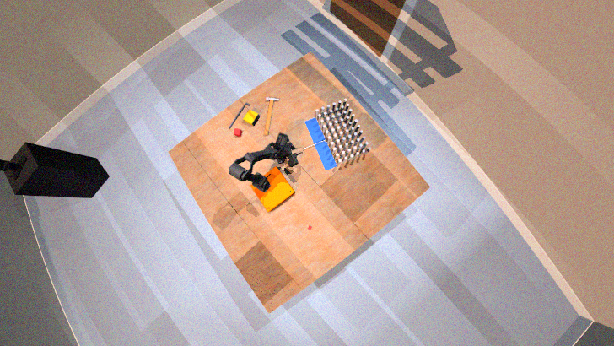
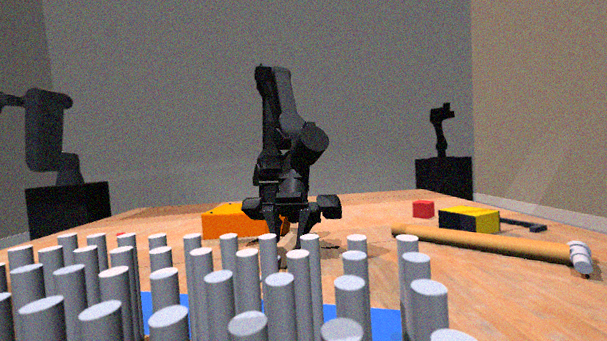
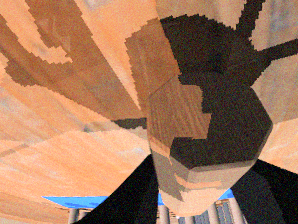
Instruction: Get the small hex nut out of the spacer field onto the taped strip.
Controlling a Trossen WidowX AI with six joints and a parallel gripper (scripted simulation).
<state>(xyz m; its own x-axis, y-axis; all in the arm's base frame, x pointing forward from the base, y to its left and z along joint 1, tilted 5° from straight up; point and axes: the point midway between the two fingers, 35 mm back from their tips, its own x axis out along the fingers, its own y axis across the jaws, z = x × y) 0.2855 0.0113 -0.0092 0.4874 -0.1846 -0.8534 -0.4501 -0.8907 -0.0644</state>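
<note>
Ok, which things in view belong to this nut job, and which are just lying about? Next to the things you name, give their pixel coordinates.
Job:
- held wooden-handled tool (image 1: 309, 146) (image 2: 290, 239) (image 3: 175, 115)
- metal spacers (image 1: 341, 132) (image 2: 278, 310) (image 3: 164, 215)
- blue strip (image 1: 325, 155) (image 2: 388, 332) (image 3: 75, 201)

I can't make out the nut.

Lying about:
- hammer (image 1: 269, 116) (image 2: 492, 243) and black bent rod (image 1: 239, 116) (image 2: 518, 223), likely spare tools
- yellow-and-black block (image 1: 250, 116) (image 2: 480, 220)
- red block (image 1: 237, 132) (image 2: 423, 208)
- tiny red piece (image 1: 309, 227) (image 2: 120, 234)

Red cube (image 1: 238, 132) (image 2: 423, 209) near yellow-and-black block (image 1: 250, 117) (image 2: 472, 220)

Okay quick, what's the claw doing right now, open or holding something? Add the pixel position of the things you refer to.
Claw (image 1: 297, 151) (image 2: 287, 239): closed on the pale wooden handle (image 2: 290, 239) (image 3: 175, 112) of a thin tool.
</note>
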